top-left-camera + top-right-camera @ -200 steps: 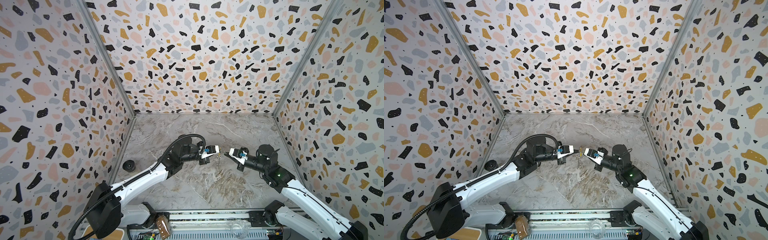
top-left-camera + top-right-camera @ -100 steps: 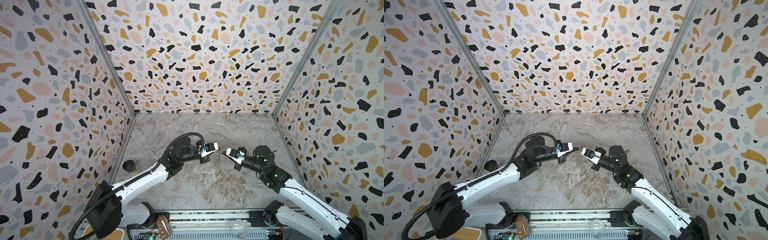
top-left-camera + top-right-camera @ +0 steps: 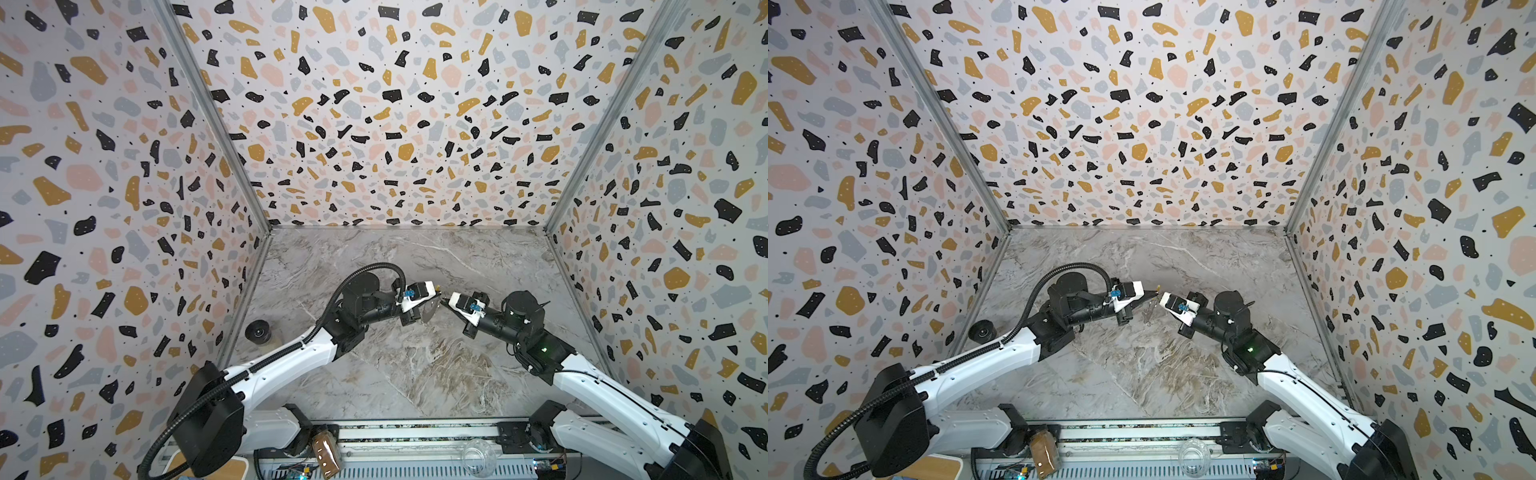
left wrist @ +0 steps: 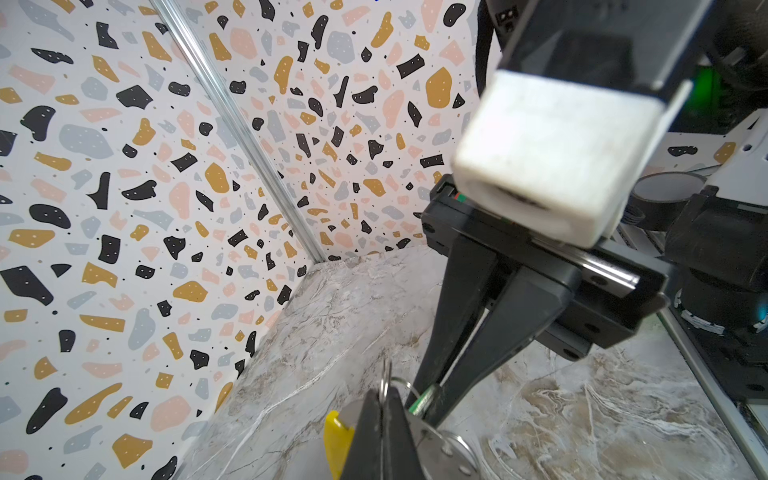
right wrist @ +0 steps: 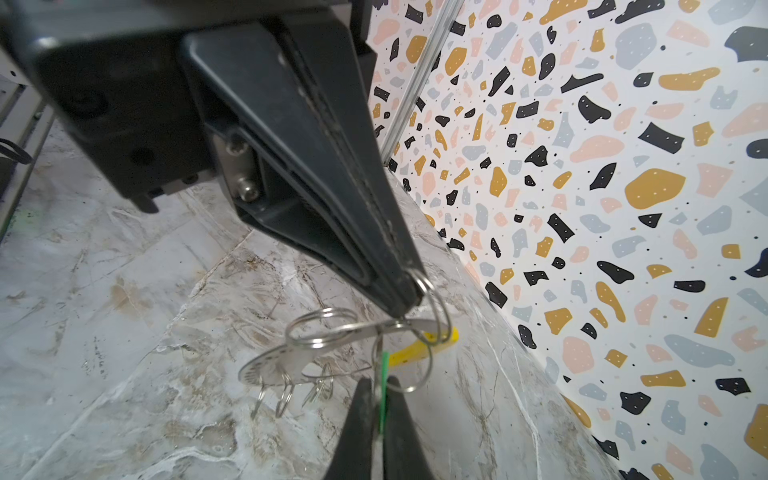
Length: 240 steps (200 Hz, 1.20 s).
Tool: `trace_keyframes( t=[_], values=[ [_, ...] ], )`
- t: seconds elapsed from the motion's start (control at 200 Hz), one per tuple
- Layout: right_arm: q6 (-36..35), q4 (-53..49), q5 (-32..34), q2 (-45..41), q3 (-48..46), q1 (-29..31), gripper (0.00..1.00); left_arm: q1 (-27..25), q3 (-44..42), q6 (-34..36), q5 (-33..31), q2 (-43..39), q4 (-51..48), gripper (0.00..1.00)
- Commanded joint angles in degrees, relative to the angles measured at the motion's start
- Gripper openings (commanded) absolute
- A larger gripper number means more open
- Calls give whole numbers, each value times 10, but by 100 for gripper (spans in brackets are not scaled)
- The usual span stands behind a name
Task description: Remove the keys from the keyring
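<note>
Over the veined marble worktop, the left tool at 9 o'clock pinches the thin dotted metal keyring, while the right tool at 3 o'clock clamps a key's flat green tag.

No readable text, numbers, brands or signs in any view. The keyring rim carries only a row of dots, with no digits resolvable. The blue tags near the arm ends are too small to read.

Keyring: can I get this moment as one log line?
left claw: shut on dotted grey metal keyring | right claw: shut on green plastic key tag
</note>
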Motion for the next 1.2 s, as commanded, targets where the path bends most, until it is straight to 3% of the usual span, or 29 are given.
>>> trace_keyframes(
  t=[0.0,0.38,0.811,1.196],
  values=[
    [13,9,-23,4,-4,5,0,-2,1,-10,-1,-10,71,0],
    [18,24,-69,-16,-18,5,0,-2,-12,-5,-3,-18,76,0],
    [8,-34,-9,-58,-9,5,0,-2,-20,15,-80,-32,58,0],
    [-42,-64,35,-69,13,5,0,-2,-13,20,-83,-23,38,0]
  ],
)
